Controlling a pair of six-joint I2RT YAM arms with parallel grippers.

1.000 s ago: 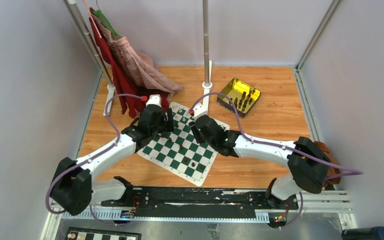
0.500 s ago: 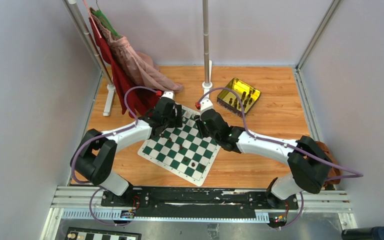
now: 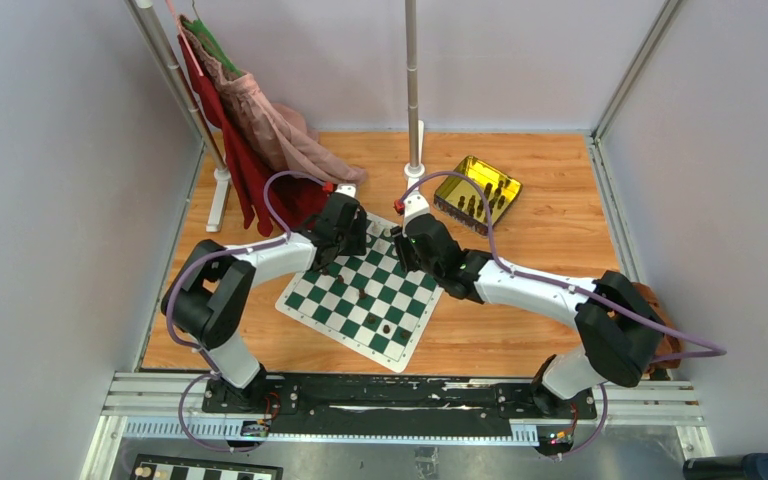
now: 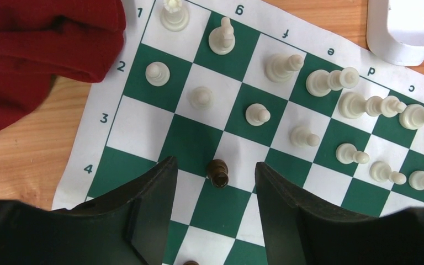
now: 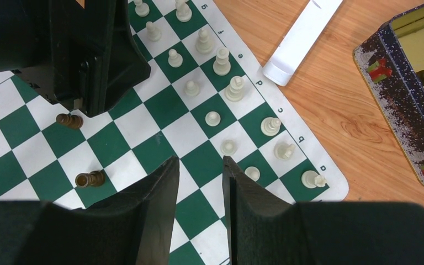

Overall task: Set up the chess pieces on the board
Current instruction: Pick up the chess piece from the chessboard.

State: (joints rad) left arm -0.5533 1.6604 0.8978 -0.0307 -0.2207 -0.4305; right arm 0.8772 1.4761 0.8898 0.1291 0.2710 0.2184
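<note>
Hidden or unclear: in the top view both gripper heads cover the far corner of the board [image 3: 332,300], so the pieces there cannot be made out. In the left wrist view, the white chess pieces [image 4: 221,37] at the far right and one dark piece at the near edge are cut off by the frame. A red cloth [image 4: 38,49] overlaps the border by ranks 1 and 2. In the right wrist view, the yellow tray [image 5: 389,83], which holds dark pieces, is cut off at the right.

Grippers: the left gripper [image 4: 214,168] has its jaws apart, one either side of a dark pawn [image 4: 217,173] standing on the board, with a gap on both sides and no contact. The right gripper [image 5: 200,163] has its jaws a narrow gap apart above the board near the white pawns and holds nothing.

Writing: the border carries ranks 1 to 4 and files g, f, e, d, c in the left wrist view, and letters g to a in the right wrist view
</note>
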